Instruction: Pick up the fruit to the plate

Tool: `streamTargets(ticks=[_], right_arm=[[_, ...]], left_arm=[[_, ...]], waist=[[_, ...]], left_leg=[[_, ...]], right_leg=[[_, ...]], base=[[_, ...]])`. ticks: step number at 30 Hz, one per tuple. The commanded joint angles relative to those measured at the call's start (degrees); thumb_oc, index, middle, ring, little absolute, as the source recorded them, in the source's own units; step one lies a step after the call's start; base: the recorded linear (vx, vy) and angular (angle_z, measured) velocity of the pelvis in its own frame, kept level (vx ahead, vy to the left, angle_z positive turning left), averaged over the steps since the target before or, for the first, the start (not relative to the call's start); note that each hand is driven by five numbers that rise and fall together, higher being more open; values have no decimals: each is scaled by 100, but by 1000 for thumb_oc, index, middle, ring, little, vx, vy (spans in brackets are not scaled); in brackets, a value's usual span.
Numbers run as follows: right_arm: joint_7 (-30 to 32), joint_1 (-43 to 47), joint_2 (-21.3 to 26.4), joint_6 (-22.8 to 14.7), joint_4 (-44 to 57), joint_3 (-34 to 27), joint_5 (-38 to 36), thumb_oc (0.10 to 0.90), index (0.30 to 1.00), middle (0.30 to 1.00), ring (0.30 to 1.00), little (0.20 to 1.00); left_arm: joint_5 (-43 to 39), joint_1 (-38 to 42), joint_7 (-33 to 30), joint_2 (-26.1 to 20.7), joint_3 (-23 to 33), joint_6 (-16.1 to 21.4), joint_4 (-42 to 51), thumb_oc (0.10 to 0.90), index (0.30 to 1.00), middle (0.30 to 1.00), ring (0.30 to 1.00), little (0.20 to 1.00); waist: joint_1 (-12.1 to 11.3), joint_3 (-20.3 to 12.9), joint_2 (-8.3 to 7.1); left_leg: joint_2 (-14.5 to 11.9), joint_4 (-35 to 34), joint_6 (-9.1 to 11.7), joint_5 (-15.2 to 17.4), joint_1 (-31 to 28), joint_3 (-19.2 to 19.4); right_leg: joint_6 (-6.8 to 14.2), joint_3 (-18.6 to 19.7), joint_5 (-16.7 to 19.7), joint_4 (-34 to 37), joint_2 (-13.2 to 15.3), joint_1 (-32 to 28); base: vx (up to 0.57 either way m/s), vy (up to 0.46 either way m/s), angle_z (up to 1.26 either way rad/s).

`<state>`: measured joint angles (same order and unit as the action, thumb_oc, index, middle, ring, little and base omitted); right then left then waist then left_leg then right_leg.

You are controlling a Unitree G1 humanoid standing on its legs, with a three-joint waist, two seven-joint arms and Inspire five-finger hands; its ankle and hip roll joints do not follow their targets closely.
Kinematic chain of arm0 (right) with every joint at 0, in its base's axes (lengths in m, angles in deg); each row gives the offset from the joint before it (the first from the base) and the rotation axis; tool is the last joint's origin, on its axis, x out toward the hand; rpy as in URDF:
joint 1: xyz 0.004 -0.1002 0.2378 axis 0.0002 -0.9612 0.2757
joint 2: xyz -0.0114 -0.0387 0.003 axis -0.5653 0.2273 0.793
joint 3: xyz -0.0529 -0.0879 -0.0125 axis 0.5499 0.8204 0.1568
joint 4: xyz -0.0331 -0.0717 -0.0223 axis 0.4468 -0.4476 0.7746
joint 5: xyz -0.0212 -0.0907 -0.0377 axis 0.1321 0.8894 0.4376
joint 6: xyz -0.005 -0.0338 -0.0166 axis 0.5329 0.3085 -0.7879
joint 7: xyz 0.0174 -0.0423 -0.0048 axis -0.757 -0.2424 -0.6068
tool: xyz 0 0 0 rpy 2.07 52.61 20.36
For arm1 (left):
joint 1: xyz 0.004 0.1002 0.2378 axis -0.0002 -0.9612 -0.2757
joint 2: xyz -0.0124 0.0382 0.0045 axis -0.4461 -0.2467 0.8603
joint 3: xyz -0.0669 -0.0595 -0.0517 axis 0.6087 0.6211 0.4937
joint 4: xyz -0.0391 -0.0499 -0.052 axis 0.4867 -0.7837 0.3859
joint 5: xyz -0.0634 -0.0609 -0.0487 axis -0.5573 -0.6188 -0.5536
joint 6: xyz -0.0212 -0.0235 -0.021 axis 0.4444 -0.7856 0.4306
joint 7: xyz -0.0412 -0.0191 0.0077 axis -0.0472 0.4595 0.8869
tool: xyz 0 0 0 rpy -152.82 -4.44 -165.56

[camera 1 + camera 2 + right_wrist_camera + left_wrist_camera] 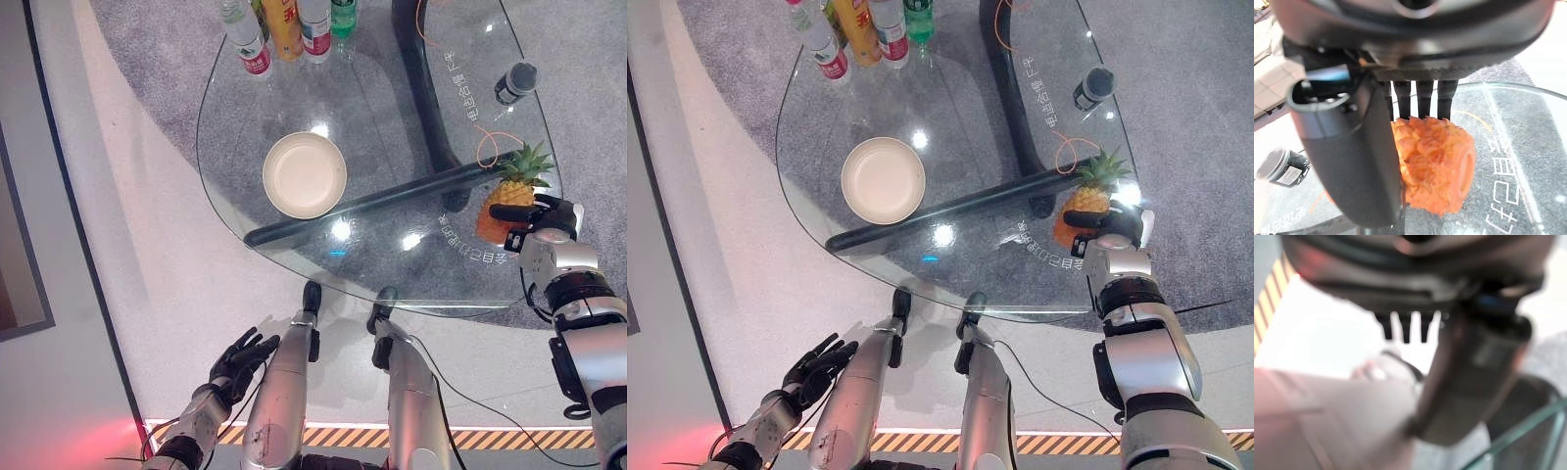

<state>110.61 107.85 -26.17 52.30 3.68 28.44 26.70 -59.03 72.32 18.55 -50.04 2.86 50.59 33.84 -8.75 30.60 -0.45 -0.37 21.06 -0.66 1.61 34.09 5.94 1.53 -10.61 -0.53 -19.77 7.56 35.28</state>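
A small orange pineapple [493, 217] with a green crown lies on the right side of the glass table [392, 117]. My right hand [551, 237] is right against it, open: the thumb reaches across its near side and the straight fingers [1425, 98] lie over its far side. The pineapple's [1435, 161] flesh-coloured body sits between thumb and fingers. A cream plate [305, 174] stands bare at the table's middle left, well apart from the fruit. My left hand [240, 360] hangs open below the table's front edge, at the lower left.
Several bottles [284, 24] stand at the table's far edge. A dark jar [516, 82] sits at the far right. An orange cable [490, 147] loops by the pineapple's crown. The black table base [392, 196] shows through the glass between plate and fruit.
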Motion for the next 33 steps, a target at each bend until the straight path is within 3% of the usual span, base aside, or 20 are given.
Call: streamTargets(ticks=[1,20,33], right_arm=[[-239,-165,-236,-91,489,175,83,100,300,300,300,200],[-994,-318,62,-806,2504,549,1737,100,300,300,300,200],[-1168,-568,83,-715,3743,490,2448,100,300,300,300,200]], left_arm=[[-142,-322,30,128,-180,138,80,800,900,900,900,900],[-252,-456,70,87,-48,290,192,800,900,900,900,900],[-321,-476,26,113,38,365,370,800,900,900,900,900]], waist=[[-42,-81,311],[87,-81,208],[171,-81,137]], left_leg=[[320,-110,-98,237,-107,163],[274,-218,-92,199,-153,261],[229,-224,-100,230,-214,323]], right_leg=[[128,-345,-90,-475,-123,58],[146,-374,-102,-435,-157,39],[184,-371,-121,-451,-152,5]], base=[[0,0,0],[0,0,0],[0,0,0]])
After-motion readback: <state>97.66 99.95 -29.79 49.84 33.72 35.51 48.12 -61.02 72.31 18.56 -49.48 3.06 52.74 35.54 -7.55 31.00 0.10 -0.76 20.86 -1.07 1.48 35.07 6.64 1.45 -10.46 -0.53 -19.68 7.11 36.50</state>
